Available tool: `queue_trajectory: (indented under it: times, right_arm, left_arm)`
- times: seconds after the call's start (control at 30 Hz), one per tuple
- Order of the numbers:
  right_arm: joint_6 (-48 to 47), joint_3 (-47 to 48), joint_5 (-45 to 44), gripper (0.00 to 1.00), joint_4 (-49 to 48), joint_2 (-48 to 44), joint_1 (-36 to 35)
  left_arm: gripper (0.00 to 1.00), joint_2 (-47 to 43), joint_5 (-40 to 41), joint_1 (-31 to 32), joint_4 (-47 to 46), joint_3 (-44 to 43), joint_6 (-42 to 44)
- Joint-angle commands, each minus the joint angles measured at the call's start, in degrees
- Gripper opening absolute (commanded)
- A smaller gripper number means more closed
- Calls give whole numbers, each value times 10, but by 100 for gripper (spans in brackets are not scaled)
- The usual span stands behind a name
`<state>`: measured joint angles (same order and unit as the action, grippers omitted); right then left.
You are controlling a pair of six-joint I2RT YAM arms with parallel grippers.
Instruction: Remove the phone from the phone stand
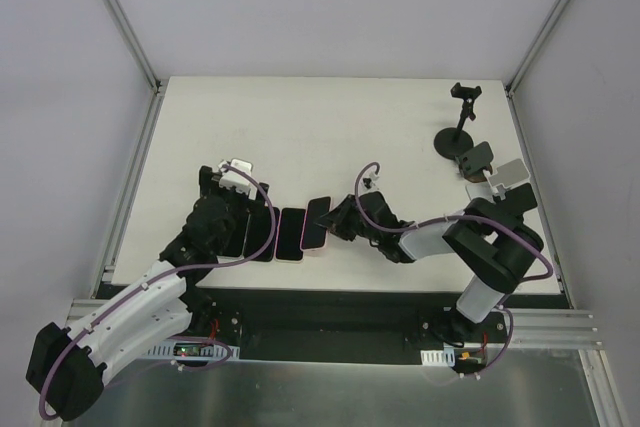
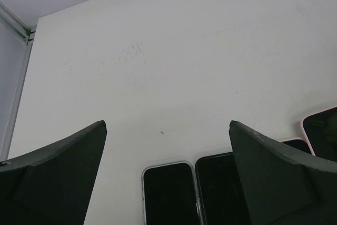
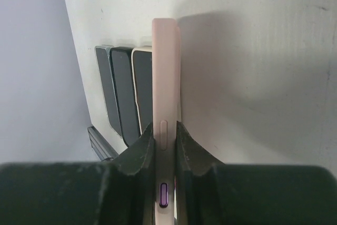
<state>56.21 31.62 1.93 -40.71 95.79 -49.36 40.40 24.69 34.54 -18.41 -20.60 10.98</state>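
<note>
The black phone stand [image 1: 458, 127] stands at the back right of the table, its clamp [image 1: 466, 92] empty. My right gripper [image 1: 338, 219] is shut on a pink-cased phone [image 1: 318, 222] at the right end of a row of phones lying at the front of the table, left of centre. In the right wrist view the phone [image 3: 166, 77] is edge-on between my fingers [image 3: 142, 148], close above the table. My left gripper [image 1: 232, 209] is open and empty over the left end of the row; in its wrist view the gripper [image 2: 167, 126] is above two dark phones [image 2: 168, 193].
Three other phones lie flat side by side [image 1: 275, 235], seen left of the held one in the right wrist view [image 3: 124, 90]. A pink-edged phone [image 2: 321, 133] shows at the right edge of the left wrist view. Grey walls and metal rails [image 1: 135, 177] border the table.
</note>
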Motion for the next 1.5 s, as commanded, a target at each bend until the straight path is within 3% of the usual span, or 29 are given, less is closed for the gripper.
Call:
queue_trajectory:
  times: [0.0,0.33,0.83,0.93,0.97,1.07,1.47]
  right_arm:
    - [50,-25,-7,1,-94,10,-6]
    - [36,-51,-12,1,-78,-33,-5]
    - [39,-5,59,1,-56,21,4]
    - [29,-1,64,10,-19,6,9]
    - [25,1,66,20,7,1,10]
    - [3,19,72,31,56,-15,13]
    - [-37,66,91,51,191,-34,18]
  left_arm:
    - [99,6,11,3,-7,-29,-3]
    - [99,4,3,3,-4,-31,-8]
    - [99,-1,-3,2,-3,-32,-8]
    - [99,-1,-3,3,-2,-33,-8]
    - [99,-1,-5,3,-3,-33,-9]
    - [99,-1,-7,3,-2,-34,-9]
    - [99,-9,-7,3,0,-34,-8]
